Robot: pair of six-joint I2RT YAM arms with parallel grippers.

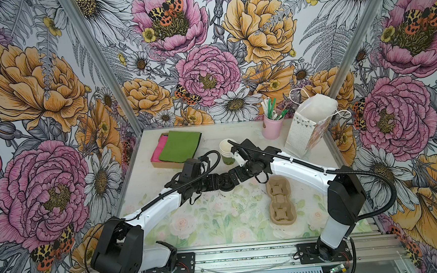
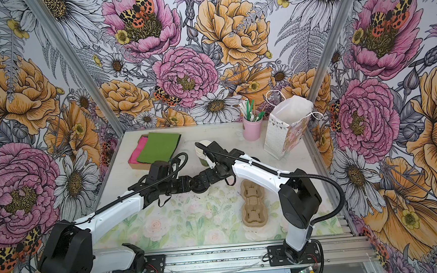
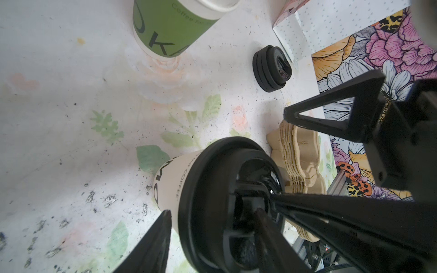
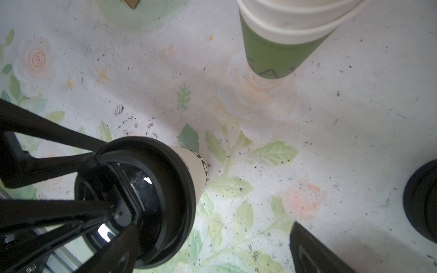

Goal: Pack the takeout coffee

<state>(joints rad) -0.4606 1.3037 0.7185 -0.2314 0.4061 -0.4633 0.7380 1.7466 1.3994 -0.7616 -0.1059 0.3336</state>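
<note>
Both arms are reaching in and meeting at the middle of the floral-printed table (image 1: 192,223). That is where the takeout coffee (image 1: 225,185) (image 3: 208,189) is standing upright, a small white paper cup with dark lettering and a round black plastic sip lid.

The left gripper (image 3: 212,211) is coming at the cup from the left edge's side, with its fingers (image 3: 156,241) sitting apart around the lidded top. One finger is lying close along the paper wall and the other is crossing over the lid. I cannot tell whether they are pressing on the cup.

The right gripper (image 4: 210,219) is reaching in from the right with its jaws spread wide and gripping nothing. One finger is hanging over the lid, and the other is well off to the side above bare tabletop.

A stack of lidless white-and-green paper cups (image 1: 227,152) is standing just beyond the coffee, toward the far edge. A short stack of loose black plastic lids (image 3: 272,68) is sitting near the base of the white dotted paper gift bag (image 1: 309,128), which is occupying the far right corner. A pink cup of straws (image 1: 272,129) is standing beside the bag along the far edge.

Green and pink napkins (image 1: 178,146) are lying in the far left corner. Brown moulded-pulp cup carriers (image 1: 280,202) are resting toward the right edge.
</note>
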